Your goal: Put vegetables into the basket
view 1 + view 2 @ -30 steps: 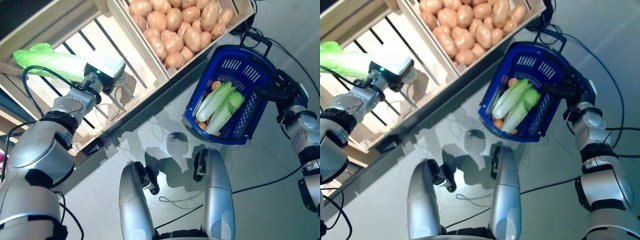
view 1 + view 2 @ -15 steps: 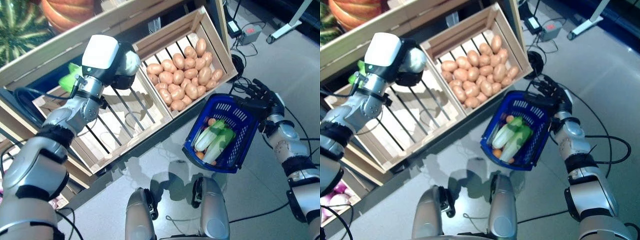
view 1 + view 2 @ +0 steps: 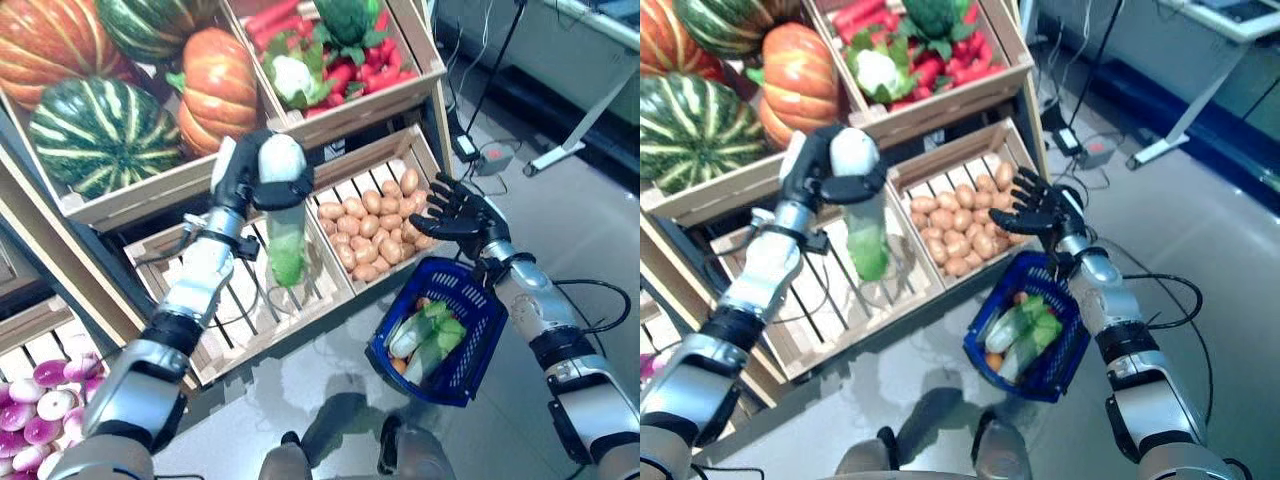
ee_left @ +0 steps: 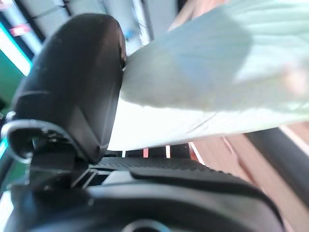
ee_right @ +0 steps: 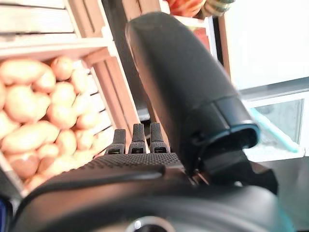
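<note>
My left hand (image 3: 250, 170) is shut on the pale stem end of a long green cabbage (image 3: 285, 235), which hangs leaf-end down in front of a slatted wooden crate (image 3: 235, 320). In the left wrist view the thumb (image 4: 72, 106) presses against the cabbage (image 4: 207, 82). My right hand (image 3: 460, 212) is open with its fingers spread, over the potato crate (image 3: 365, 225). The blue basket (image 3: 470, 330) stands on the floor below the right hand and holds two cabbages (image 3: 425, 335) and some small orange vegetables. The cabbage in my left hand is to the left of the basket and higher.
The top shelf holds pumpkins (image 3: 215, 85) and striped green squashes (image 3: 100, 135), beside a crate of red vegetables and greens (image 3: 330, 45). Purple onions (image 3: 45, 405) lie at the lower left. Cables and a table leg (image 3: 575, 140) are on the floor to the right.
The camera has swung upward, bringing the upper shelves into view. My left hand has raised the cabbage from the slatted crate, and it now hangs down. The right hand rose towards the potatoes.
</note>
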You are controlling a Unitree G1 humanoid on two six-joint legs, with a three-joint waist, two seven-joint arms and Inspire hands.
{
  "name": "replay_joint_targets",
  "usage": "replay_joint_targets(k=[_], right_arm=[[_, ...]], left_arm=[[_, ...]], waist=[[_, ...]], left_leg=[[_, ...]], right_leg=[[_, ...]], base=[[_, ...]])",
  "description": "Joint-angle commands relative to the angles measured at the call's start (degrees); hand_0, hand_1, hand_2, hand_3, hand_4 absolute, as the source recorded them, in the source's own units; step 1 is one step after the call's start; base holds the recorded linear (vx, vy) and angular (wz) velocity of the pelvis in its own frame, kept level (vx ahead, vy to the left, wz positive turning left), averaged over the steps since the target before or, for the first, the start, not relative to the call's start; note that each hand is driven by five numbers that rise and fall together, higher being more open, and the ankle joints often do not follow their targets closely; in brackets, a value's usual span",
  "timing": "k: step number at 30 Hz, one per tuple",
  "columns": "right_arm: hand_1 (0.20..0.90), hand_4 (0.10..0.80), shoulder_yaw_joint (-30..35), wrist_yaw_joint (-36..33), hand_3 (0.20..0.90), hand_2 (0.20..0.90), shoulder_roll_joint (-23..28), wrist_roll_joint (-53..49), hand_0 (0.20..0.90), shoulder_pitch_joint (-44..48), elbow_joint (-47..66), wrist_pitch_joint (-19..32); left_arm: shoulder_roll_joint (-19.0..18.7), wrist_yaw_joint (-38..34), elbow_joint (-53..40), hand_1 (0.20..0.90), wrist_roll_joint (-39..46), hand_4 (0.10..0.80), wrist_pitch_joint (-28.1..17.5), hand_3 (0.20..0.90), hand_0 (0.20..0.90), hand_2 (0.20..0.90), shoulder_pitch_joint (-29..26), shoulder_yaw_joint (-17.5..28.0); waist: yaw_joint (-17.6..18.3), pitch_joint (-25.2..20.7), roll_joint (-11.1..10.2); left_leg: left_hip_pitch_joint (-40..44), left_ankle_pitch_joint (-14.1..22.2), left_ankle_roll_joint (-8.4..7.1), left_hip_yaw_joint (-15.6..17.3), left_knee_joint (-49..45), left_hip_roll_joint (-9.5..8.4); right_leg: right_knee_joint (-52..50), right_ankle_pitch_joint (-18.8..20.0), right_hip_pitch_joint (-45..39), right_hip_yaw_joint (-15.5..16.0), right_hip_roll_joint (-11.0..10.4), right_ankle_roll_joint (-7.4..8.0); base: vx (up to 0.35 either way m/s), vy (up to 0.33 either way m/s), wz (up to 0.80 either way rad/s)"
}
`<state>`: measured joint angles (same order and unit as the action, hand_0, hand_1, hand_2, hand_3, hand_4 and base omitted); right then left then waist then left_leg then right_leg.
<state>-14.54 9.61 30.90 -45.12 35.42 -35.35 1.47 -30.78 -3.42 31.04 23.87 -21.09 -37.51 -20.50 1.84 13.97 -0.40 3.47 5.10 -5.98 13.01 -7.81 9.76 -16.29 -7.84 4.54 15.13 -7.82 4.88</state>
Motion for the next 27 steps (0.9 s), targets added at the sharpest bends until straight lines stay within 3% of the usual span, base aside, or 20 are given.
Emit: replay_joint_targets(k=[1, 10, 27], right_arm=[[0.9, 0.8, -0.7, 2.1, 0.9, 0.9, -2.2, 0.5, 0.9, -1.1, 3.7, 2.1], [0.9, 0.8, -2.8, 7.7, 0.9, 0.9, -3.0, -0.4, 0.9, -0.8, 7.8, -5.1], [0.9, 0.8, -7.2, 12.4, 0.9, 0.9, -6.9, -2.8, 0.9, 0.2, 11.0, -10.4]], left_arm=[[0.8, 1.8, -7.0, 0.3, 3.8, 0.4, -2.9, 0.3, 0.3, 0.3, 0.8, 2.5], [2.5, 2.0, -13.0, 0.3, -0.1, 0.4, -0.3, 0.3, 0.3, 0.3, 3.2, 1.6], [6.9, 6.2, -17.3, 0.3, 1.8, 0.4, 1.3, 0.3, 0.3, 0.3, 4.9, -2.1]], waist=[[-0.5, -11.8, -2.0], [-1.1, -13.1, -2.2], [-1.3, -13.2, -2.5]], left_leg=[[-2.4, -1.3, 1.17, -1.6, 1.3, -4.29], [0.7, -2.4, 1.96, -2.3, 7.2, -5.61], [3.0, -2.8, 2.51, -3.1, 10.3, -6.53]], right_leg=[[12.2, 4.7, -7.4, -1.8, 0.0, 1.28], [17.5, 7.1, -9.9, -2.6, 1.3, 1.43], [19.5, 7.8, -11.4, -3.6, 2.2, 1.31]], base=[[0.027, -0.004, -0.03], [0.013, -0.002, 0.02], [0.01, 0.001, 0.02]])
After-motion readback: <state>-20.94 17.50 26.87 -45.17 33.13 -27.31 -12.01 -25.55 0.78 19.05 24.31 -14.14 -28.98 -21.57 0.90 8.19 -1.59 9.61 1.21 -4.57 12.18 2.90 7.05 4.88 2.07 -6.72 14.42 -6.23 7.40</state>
